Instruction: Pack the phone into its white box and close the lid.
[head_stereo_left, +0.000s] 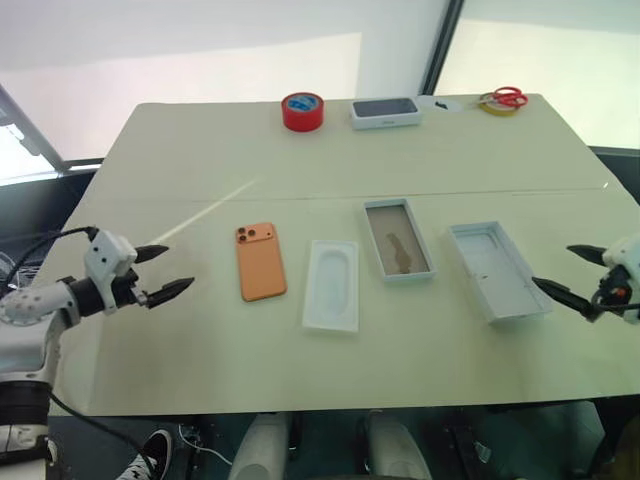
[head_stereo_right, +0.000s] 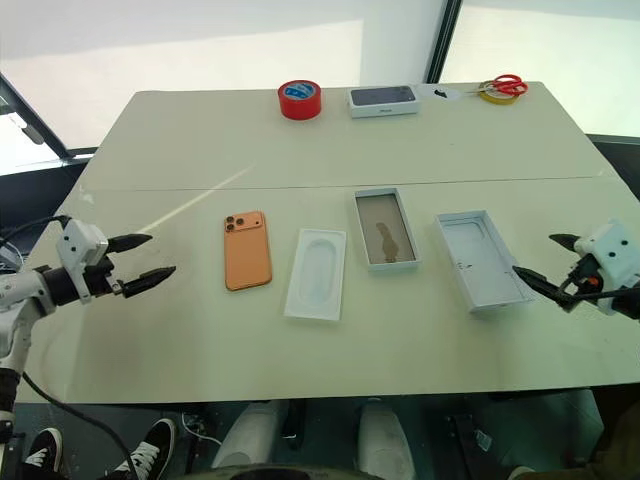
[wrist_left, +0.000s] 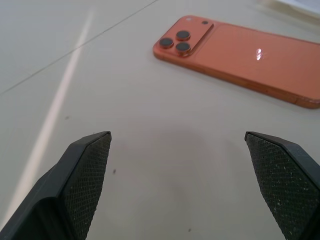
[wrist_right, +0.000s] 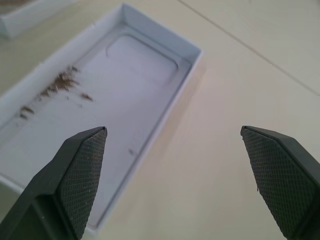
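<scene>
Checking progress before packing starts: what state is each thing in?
Flat orange phone: unpacked, camera side up.
Shallow white box base: open, empty.
White lid: off, inside facing up.
White recessed tray: empty.
Left gripper: open, empty.
Right gripper: open, empty.

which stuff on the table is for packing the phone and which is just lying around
For the job:
- phone, camera side up
- white box, open, brownish inside
- lid, inside up
- white tray
- left gripper and right gripper, both open, holding nothing

Just lying about:
- red tape roll
- box with a dark phone picture
- red scissors
</scene>
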